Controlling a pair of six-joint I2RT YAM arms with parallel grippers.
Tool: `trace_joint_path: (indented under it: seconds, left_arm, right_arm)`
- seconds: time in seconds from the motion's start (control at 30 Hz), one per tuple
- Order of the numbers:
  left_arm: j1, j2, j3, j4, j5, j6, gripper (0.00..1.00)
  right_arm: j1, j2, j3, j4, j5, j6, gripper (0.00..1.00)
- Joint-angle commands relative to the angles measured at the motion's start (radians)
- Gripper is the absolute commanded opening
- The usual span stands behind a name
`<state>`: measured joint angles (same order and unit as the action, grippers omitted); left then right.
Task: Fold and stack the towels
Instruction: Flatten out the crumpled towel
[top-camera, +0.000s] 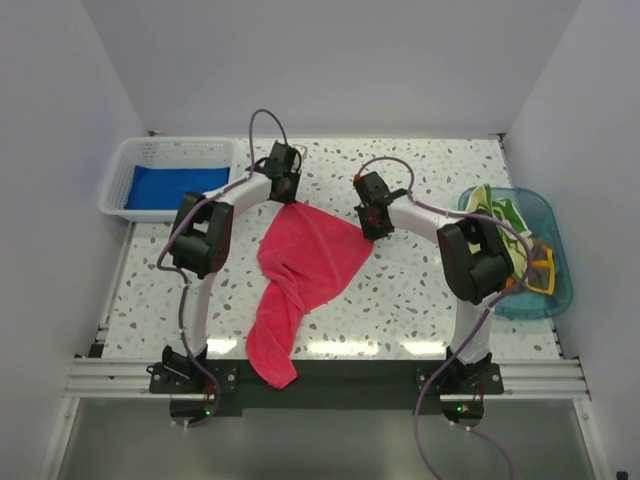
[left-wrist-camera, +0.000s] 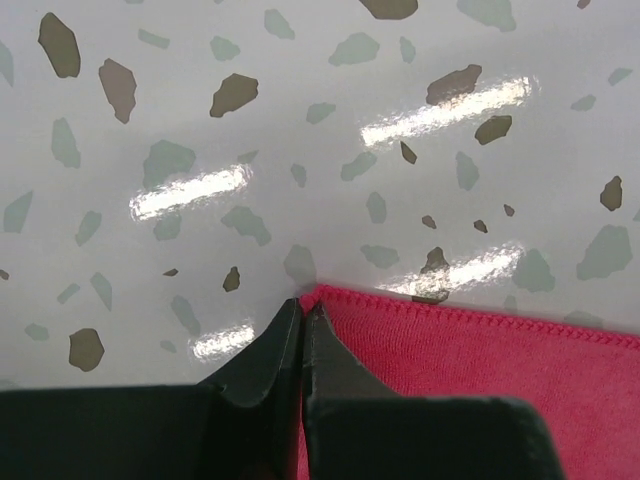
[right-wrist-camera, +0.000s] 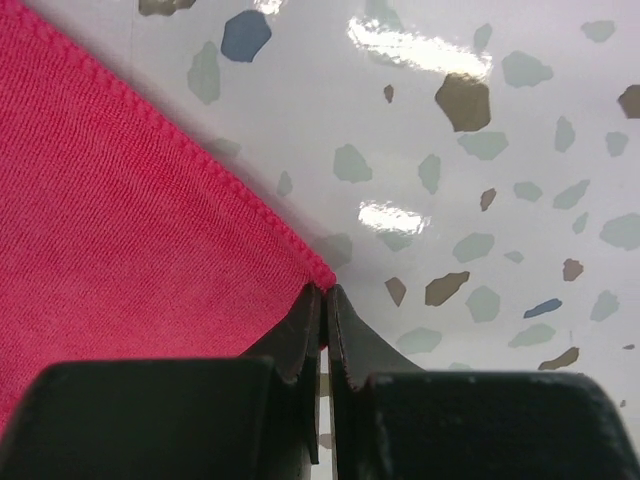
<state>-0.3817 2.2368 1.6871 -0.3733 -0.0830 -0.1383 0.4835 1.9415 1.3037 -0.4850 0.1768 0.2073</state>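
Two corners pinched | left pincer, right pincer | pink stitched-hem towel

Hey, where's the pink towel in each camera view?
Top: pink towel at centre frame, its tail reaching the near edge.
Left wrist: lower right, corner at the left end effector's tips.
Right wrist: left half, corner at the right end effector's tips.
Shared landmark: the speckled table.

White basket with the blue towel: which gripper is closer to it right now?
Left. The left gripper, pinching a corner of the pink towel, sits just right of the basket; the right gripper holds another corner, farther right.
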Motion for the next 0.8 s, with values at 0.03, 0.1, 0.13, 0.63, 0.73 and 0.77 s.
trace_joint_path:
  seconds: [0.03, 0.1, 0.13, 0.63, 0.73, 0.77]
  left_arm:
    - [0.03, -0.014, 0.02, -0.13, -0.081, 0.029, 0.0]
    - [0.03, -0.066, 0.046, -0.113, -0.096, 0.034, 0.0]
    - [0.03, -0.115, 0.062, -0.111, -0.119, 0.034, 0.0]
    - [0.018, -0.546, 0.387, -0.007, -0.095, 0.025, 0.0]
    - [-0.003, -0.641, 0.344, 0.03, -0.087, 0.051, 0.0]
    - [-0.017, -0.67, 0.3, 0.042, -0.087, 0.058, 0.0]
  right_arm:
    - [-0.031, 0.008, 0.122, -0.078, 0.102, -0.054, 0.0]
    - [-0.049, -0.007, 0.214, -0.102, 0.116, -0.071, 0.0]
    - [-0.059, -0.009, 0.254, -0.116, 0.122, -0.077, 0.0]
    - [-0.114, -0.16, 0.977, -0.25, 0.148, -0.304, 0.0]
    - [-0.114, -0.289, 0.878, -0.154, 0.155, -0.353, 0.0]
    - [-0.112, -0.32, 0.844, -0.135, 0.156, -0.374, 0.0]
